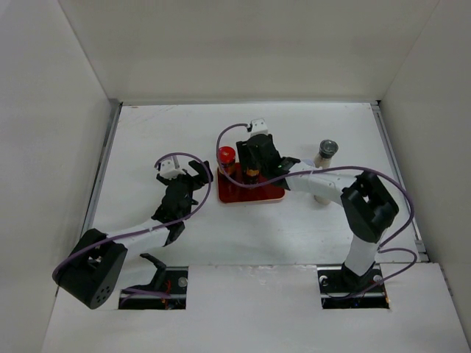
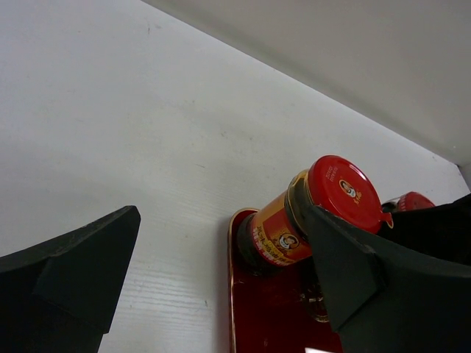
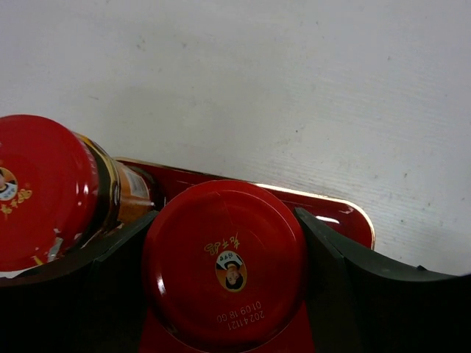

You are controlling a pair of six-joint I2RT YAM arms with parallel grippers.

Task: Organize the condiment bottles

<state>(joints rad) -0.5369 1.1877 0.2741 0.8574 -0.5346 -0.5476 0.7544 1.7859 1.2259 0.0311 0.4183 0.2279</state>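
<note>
Right claw (image 3: 226, 215) clamps a red-capped jar (image 3: 224, 272) on the red tray (image 3: 327, 207), second jar (image 3: 40, 191) alongside; left claw (image 2: 221, 220) spread wide, empty

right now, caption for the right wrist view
The right gripper straddles a red-capped jar on the red tray, second jar alongside.

**What the views leave unseen**

From above, the right gripper (image 1: 254, 168) covers nearly all of the gripped red-capped jar (image 1: 252, 176) on the red tray (image 1: 274, 195) mid-table. The right wrist view shows only that jar's cap, and whether the fingers (image 3: 346, 272) press it or merely flank it cannot be told. That picture's left edge clips the neighbouring red-capped jar (image 3: 44, 191). In the left wrist view a dark finger (image 2: 360, 279) hides most of the farther cap. Toward the table's right edge, a pale shape (image 1: 321, 197) under the right arm is too covered to name.
</note>
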